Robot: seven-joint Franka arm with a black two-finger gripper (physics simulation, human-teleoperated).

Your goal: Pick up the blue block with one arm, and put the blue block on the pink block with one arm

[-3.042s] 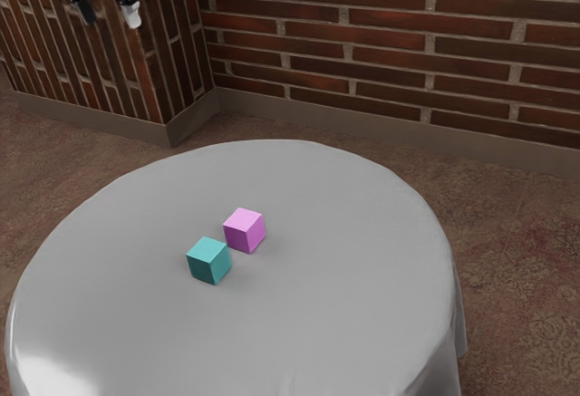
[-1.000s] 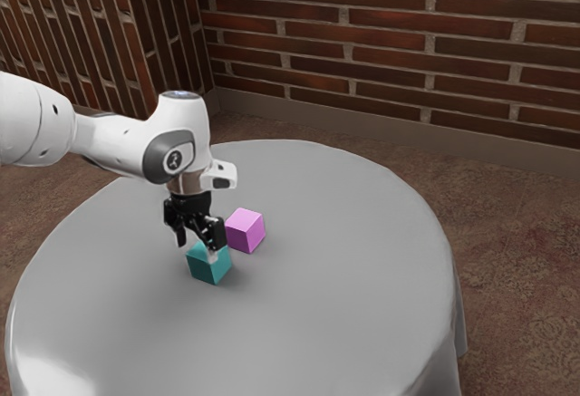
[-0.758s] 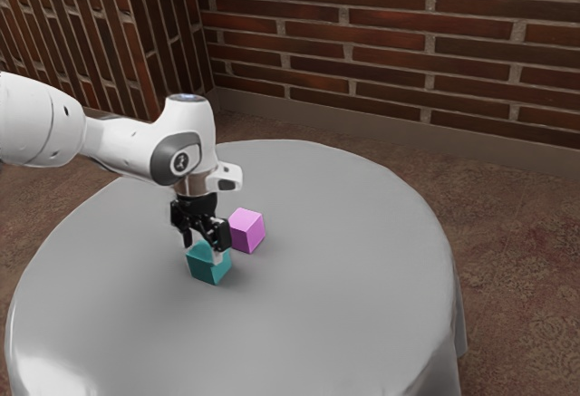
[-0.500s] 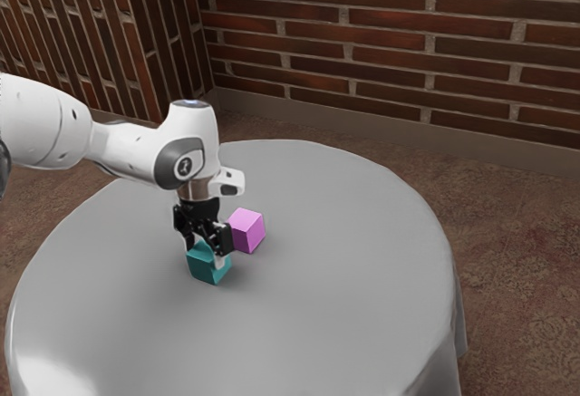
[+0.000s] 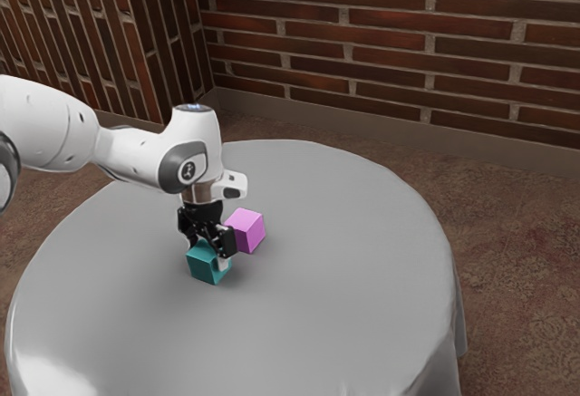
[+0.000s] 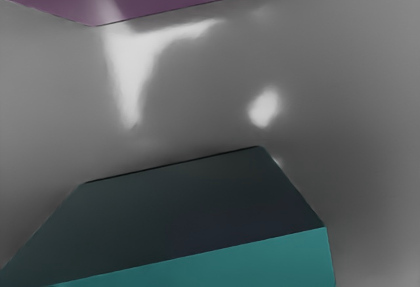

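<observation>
The 2 fingers [image 5: 221, 239] of the gripper [image 5: 207, 244] stand apart, straddling the top of the blue block [image 5: 209, 270] without visibly pinching it. That block sits on the table [image 5: 362, 260], just beside the pink block [image 5: 246, 230], toward the exterior view's left and nearer the camera. Step 1, the grasp, looks to be in hand. The next move calls for closing squarely on 2 opposite faces, then a lift higher than the pink block before shifting over it.
</observation>
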